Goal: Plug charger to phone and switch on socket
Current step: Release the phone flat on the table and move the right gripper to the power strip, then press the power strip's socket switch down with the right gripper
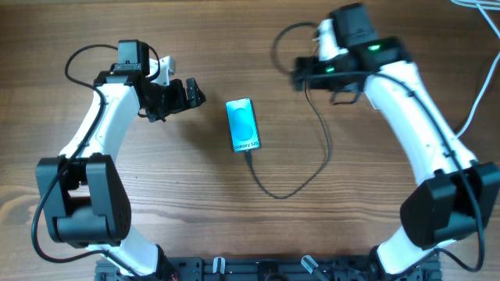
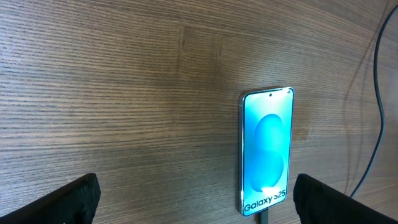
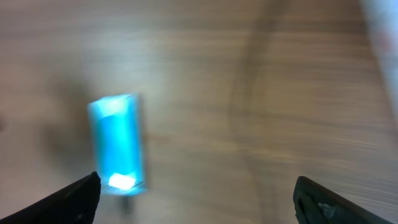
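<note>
The phone [image 1: 242,124] lies flat in the middle of the table, its teal screen lit. The charger [image 1: 316,170], a thin black cable, leaves the phone's near end, loops right and climbs toward my right gripper [image 1: 299,72]. That gripper hovers open and blurred, holding nothing. My left gripper [image 1: 176,100] hangs open just left of the phone. In the left wrist view the phone [image 2: 267,152] lies near the right finger [image 2: 329,202], with the charger's tip [image 2: 266,218] at its lower edge. The right wrist view shows the phone [image 3: 118,146] blurred at left. The socket is out of view.
A thick pale cable [image 1: 478,97] runs along the table's far right edge. Both arm bases [image 1: 86,211] [image 1: 449,207] stand at the near corners. Bare wood surrounds the phone and cable loop.
</note>
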Robot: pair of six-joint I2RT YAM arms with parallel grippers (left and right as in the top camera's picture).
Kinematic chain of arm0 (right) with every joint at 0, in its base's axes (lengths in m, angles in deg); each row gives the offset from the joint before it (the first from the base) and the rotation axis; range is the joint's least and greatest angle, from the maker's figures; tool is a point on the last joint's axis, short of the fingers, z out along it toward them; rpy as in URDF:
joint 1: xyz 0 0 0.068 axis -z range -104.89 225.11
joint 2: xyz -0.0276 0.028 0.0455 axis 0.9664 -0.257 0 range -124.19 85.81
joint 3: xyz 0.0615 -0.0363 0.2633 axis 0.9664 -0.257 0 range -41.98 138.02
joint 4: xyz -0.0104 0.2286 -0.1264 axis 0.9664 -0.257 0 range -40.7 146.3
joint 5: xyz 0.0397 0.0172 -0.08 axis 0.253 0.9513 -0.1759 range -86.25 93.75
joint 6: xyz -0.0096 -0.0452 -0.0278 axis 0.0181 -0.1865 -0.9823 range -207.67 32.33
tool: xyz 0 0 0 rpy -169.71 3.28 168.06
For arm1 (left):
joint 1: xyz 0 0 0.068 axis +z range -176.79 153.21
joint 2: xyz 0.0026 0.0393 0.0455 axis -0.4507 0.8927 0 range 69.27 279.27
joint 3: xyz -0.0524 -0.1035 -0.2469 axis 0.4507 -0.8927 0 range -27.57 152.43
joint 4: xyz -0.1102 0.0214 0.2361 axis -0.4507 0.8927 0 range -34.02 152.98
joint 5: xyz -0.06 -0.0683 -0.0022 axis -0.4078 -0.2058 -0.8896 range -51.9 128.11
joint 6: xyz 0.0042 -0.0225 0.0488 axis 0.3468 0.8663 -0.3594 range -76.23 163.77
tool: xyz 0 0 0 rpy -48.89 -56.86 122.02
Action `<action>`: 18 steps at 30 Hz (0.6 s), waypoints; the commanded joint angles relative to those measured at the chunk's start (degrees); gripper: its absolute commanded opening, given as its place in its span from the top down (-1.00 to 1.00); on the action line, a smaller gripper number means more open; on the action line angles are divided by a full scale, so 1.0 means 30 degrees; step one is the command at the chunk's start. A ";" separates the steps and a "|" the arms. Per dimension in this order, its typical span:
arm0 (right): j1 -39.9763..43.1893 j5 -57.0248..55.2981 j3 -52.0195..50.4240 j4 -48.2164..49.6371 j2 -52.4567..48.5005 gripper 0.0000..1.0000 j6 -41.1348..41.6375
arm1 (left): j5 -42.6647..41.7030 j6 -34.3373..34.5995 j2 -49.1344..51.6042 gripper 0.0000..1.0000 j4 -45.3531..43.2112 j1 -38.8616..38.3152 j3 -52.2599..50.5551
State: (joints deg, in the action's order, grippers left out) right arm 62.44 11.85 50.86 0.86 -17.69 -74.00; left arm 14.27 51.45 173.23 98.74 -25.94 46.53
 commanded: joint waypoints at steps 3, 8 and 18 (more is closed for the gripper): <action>0.3738 -0.3934 0.0175 0.0393 -0.0670 -0.99 -0.1319 | -0.0022 0.0095 -0.0189 -1.00 -0.0051 0.0095 0.0015; 0.6455 -0.4437 0.0175 0.2426 -0.2470 -0.99 -0.2266 | -0.0022 0.0095 -0.0189 -1.00 -0.0051 0.0095 0.0015; 0.7854 -0.4437 0.0175 0.7016 -0.6696 -0.99 -0.4182 | -0.0022 0.0095 -0.0189 -1.00 -0.0051 0.0095 0.0015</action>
State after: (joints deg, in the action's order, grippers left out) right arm 86.09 -0.63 50.86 19.50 -34.91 -83.40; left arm 14.27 51.45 173.23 98.76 -25.94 46.53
